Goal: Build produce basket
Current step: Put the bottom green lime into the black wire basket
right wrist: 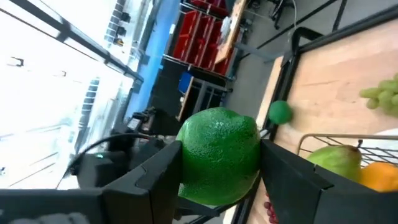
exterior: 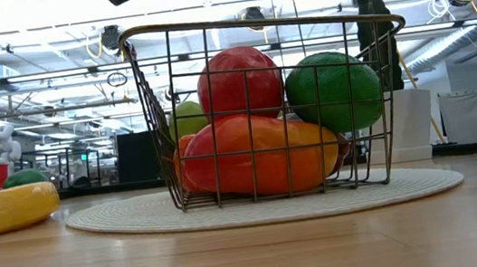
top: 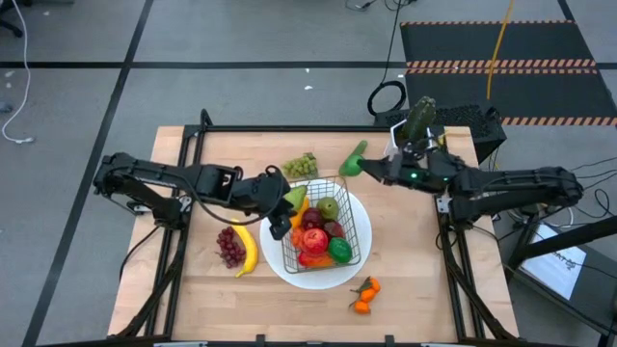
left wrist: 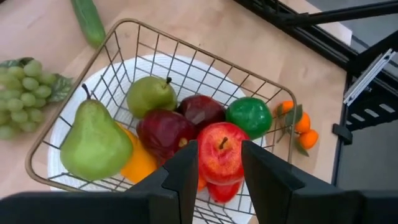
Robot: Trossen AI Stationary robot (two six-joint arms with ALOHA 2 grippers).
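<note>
Robotics lab, hazard-striped floor mat (top: pixel 501 66), red storage bins (right wrist: pixel 208 34)

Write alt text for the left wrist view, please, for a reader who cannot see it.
A wire basket on a white plate holds pears, dark and red apples, a lime and something orange. The left end effector hovers over the red apple, fingers open. Green grapes, a cucumber and tangerines lie outside.

A dark wire basket (top: pixel 328 234) sits on a round white plate (top: pixel 281 270) over a pale wood table (top: pixel 424 289). Inside are a red apple (left wrist: pixel 222 152), two dark maroon apples (left wrist: pixel 165 132), a glossy green lime (left wrist: pixel 248 117), two yellow-green pears (left wrist: pixel 94 141) and an orange pepper (exterior: pixel 255 156). Left of the plate lie a yellow banana (top: pixel 248 249) and purple grapes (top: pixel 229 247). Pale green grapes (top: pixel 300 166) lie farther back. Orange tangerines (top: pixel 364 295) with green leaves lie near the front. The black right gripper (right wrist: pixel 219 163) clasps a bright green lime (right wrist: pixel 219 155).
</note>
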